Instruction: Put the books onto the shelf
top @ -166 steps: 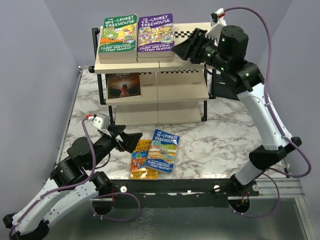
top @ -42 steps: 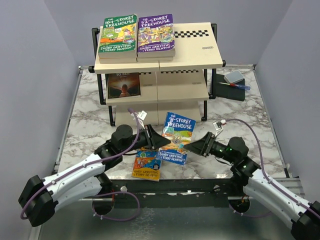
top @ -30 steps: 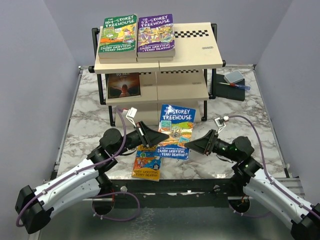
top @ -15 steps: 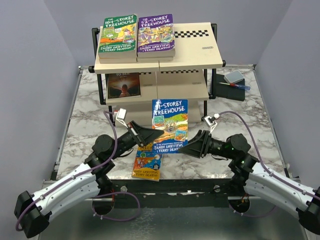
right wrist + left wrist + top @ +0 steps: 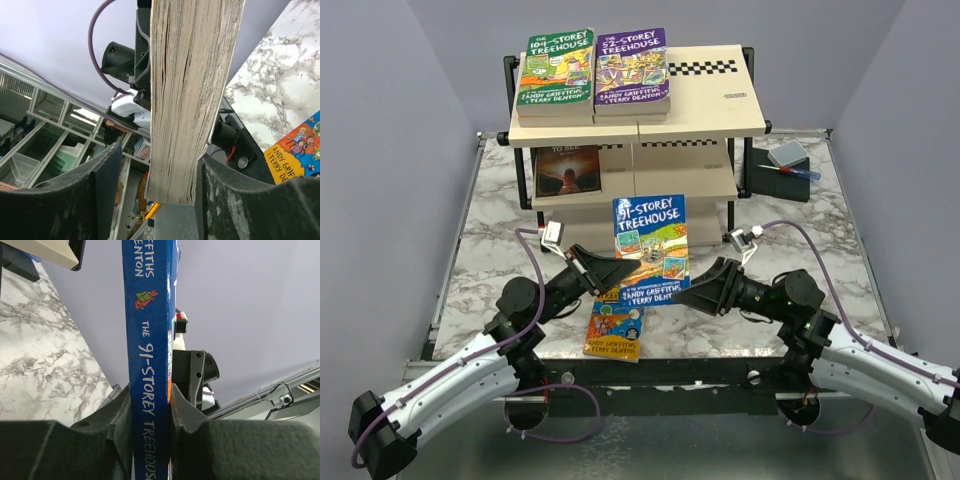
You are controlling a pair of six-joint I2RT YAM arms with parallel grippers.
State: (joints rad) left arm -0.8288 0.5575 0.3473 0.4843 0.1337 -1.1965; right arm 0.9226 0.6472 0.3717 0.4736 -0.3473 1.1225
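Note:
A blue "91-Storey Treehouse" book (image 5: 650, 245) stands upright above the table in front of the shelf (image 5: 710, 100). My left gripper (image 5: 625, 272) is shut on its lower left corner; in the left wrist view both jaws press the blue spine (image 5: 150, 340). My right gripper (image 5: 688, 293) straddles the book's page edge (image 5: 190, 90). Its jaws are open: one finger touches the book and a gap shows at the other. An orange book (image 5: 613, 328) lies flat on the table below. A green book (image 5: 557, 68) and a purple book (image 5: 632, 66) lie on the top tier, and a dark book (image 5: 567, 170) on the middle tier.
A small dark box with a grey top (image 5: 782, 165) sits on the marble table (image 5: 500, 230) right of the shelf. The top tier's right half is bare. The lifted book hangs between both arms, just in front of the shelf's lower tiers.
The blue book has tipped upright in my left gripper and drifted left. My right gripper has come up to its page edge, its jaws narrowing around it.

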